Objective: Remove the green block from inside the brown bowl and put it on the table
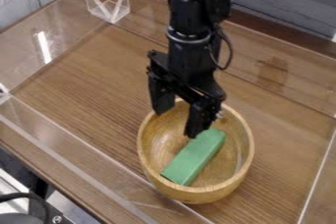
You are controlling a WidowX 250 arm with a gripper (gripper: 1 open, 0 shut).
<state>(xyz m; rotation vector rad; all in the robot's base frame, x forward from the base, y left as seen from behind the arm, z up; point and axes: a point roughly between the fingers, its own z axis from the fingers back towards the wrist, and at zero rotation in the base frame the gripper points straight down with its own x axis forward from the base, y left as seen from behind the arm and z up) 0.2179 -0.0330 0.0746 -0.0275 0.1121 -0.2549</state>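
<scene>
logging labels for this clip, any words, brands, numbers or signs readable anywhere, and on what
None: no readable text in this view.
Green block: plain, no marking.
Brown bowl: only wood grain.
Table: only wood grain and plank lines.
Pincer and the black arm above it: no label can be made out.
Clear acrylic walls: only reflections.

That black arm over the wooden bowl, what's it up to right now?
The robot's gripper points straight down with its jaws open, just above the brown bowl. The green block lies flat inside the bowl, not gripped yet. Nothing has been set on the table so far.
</scene>
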